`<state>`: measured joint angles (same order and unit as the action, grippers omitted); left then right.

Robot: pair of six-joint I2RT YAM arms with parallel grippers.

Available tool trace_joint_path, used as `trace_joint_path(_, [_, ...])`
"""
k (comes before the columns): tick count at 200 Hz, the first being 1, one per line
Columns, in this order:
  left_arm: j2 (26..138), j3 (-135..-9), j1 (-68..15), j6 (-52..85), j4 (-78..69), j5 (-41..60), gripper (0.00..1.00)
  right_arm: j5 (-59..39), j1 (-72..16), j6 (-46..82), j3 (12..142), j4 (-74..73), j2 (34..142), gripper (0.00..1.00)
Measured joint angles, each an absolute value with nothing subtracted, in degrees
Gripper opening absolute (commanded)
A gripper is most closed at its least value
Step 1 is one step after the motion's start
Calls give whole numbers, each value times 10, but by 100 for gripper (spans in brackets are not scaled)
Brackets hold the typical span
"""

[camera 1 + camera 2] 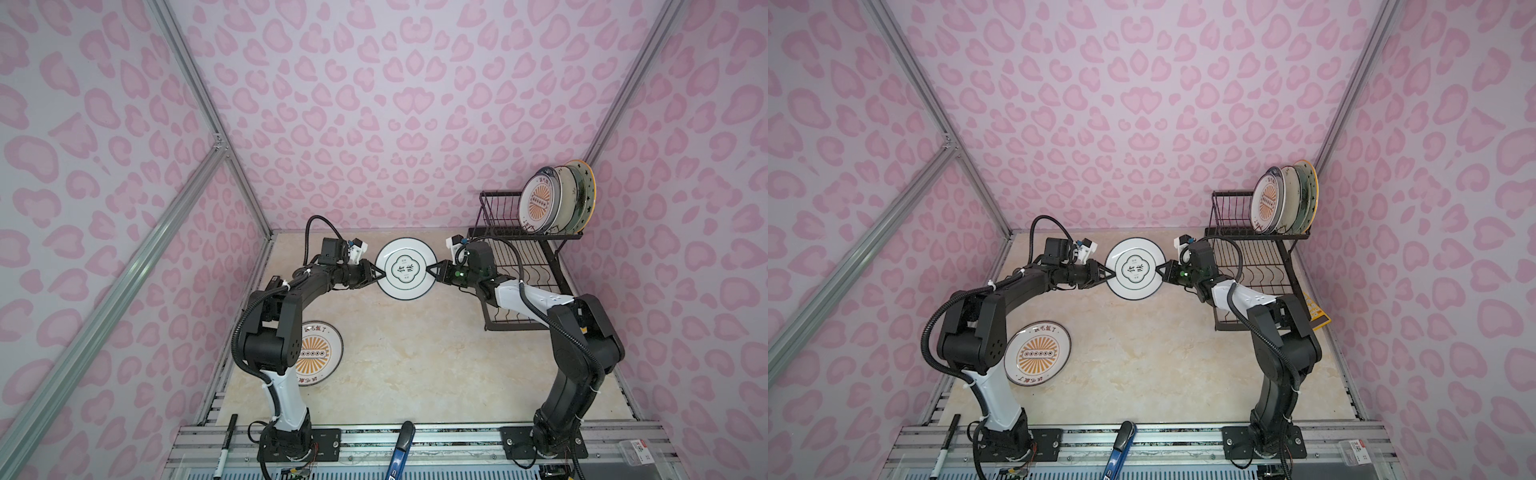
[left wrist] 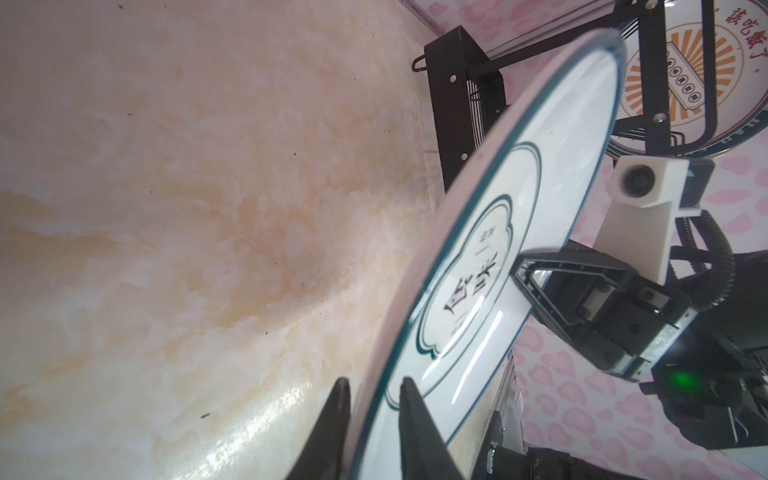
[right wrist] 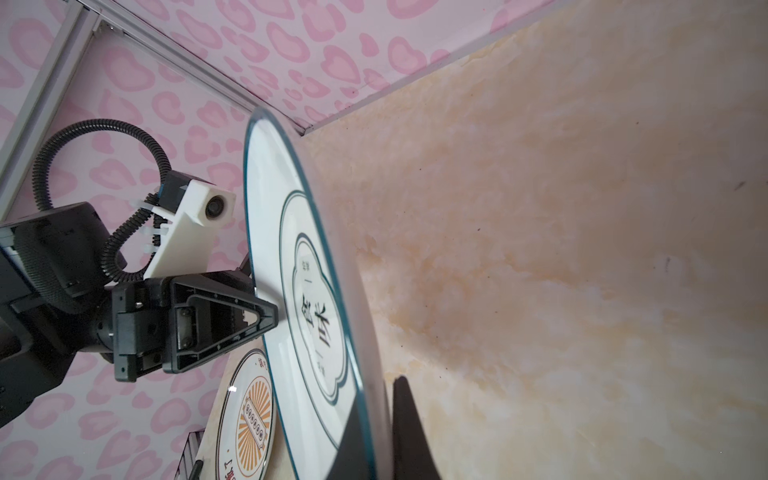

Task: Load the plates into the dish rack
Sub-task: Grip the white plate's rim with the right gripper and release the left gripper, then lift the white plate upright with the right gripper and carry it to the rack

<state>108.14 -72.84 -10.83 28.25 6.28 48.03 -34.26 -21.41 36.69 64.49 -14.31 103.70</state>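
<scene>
A white plate with a black emblem (image 1: 405,268) (image 1: 1133,268) hangs above the table between both grippers, tilted on edge. My right gripper (image 1: 430,270) (image 3: 380,399) is shut on its right rim. At the opposite rim, my left gripper (image 1: 380,272) (image 2: 374,384) straddles the edge with its jaws slightly apart. An orange-sunburst plate (image 1: 320,353) (image 3: 249,419) lies flat on the table, partly under the left arm. The black wire dish rack (image 1: 519,266) (image 1: 1258,266) stands at the right. Upright in its upper tier (image 1: 498,208) are a sunburst plate (image 1: 540,203), a cream plate (image 1: 567,195) and a starry orange-rimmed plate (image 1: 584,191).
Pink patterned walls close in the marble table (image 1: 415,365) on three sides. A black marker (image 1: 226,440) and a blue-handled tool (image 1: 401,449) lie on the front rail. A yellow object (image 1: 1316,311) sits beside the rack's near right corner.
</scene>
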Motion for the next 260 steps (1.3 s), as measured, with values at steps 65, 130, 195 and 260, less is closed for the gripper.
trace_joint_path(65, [1063, -728, -111, 278, 70, 482, 32, -340, -191, 342, 633, -123, 1007, 0])
trace_joint_path(130, [1011, -722, -112, 265, 76, 447, 32, -309, -183, 319, 627, -100, 988, 0])
trace_joint_path(195, [970, -713, -112, 248, 81, 410, 32, -302, -183, 299, 627, -92, 957, 0])
trace_joint_path(260, [959, -710, -112, 242, 89, 401, 32, -294, -183, 268, 642, -72, 894, 0])
